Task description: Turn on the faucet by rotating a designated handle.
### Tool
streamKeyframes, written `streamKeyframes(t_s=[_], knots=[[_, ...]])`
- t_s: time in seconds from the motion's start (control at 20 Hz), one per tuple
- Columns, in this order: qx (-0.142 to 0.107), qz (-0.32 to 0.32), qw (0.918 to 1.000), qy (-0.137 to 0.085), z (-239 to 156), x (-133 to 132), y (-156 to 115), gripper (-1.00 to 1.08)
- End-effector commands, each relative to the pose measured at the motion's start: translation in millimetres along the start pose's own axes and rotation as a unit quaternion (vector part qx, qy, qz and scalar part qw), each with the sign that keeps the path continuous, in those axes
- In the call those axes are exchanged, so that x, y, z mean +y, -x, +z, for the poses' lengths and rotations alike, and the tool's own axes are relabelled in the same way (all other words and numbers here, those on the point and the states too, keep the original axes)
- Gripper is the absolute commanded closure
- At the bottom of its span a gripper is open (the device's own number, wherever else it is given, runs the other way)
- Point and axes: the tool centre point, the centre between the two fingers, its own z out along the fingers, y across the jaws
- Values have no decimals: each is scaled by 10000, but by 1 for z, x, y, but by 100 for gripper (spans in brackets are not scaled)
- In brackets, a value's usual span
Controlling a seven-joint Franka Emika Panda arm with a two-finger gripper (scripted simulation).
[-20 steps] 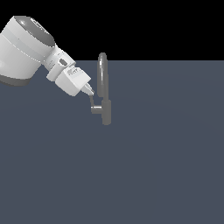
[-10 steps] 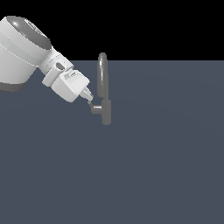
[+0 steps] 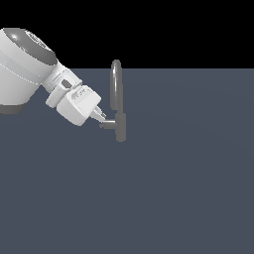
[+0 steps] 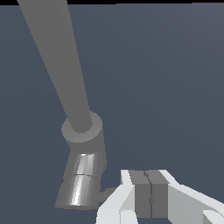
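Our gripper [image 4: 150, 192] has its fingers pressed together on nothing, tips touching the handle [image 3: 108, 123] beside the faucet [image 3: 119, 126], mid-surface. We reckon they could slip off that thin stub.

Faucet [image 4: 81, 183] grey brushed metal, glossy; hand [image 4: 146, 199] smooth white plastic.

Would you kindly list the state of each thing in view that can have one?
faucet: upright on the floor, arched spout standing tall, no water showing.
handle: short stub sticking out sideways toward the exterior view's left, with the fingertips at its end.
gripper: shut, pads pressed together in the wrist view, nothing held between them.
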Motion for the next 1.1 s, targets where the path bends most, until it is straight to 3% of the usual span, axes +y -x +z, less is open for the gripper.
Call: streamKeyframes(t_s=[0.0, 0.25, 0.3, 0.85, 0.9, 0.95, 1.05], knots=[[22, -53, 10000, 74, 14, 12, 13, 108], [19, -62, 9999, 100, 28, 23, 27, 108], [30, -6, 10000, -6, 17, 15, 17, 108], [18, -63, 9999, 103, 65, 10, 63, 108], [18, -63, 9999, 103, 65, 10, 63, 108], [41, 90, 9999, -82, 41, 1, 41, 108], [38, 72, 9999, -60, 47, -3, 46, 108]])
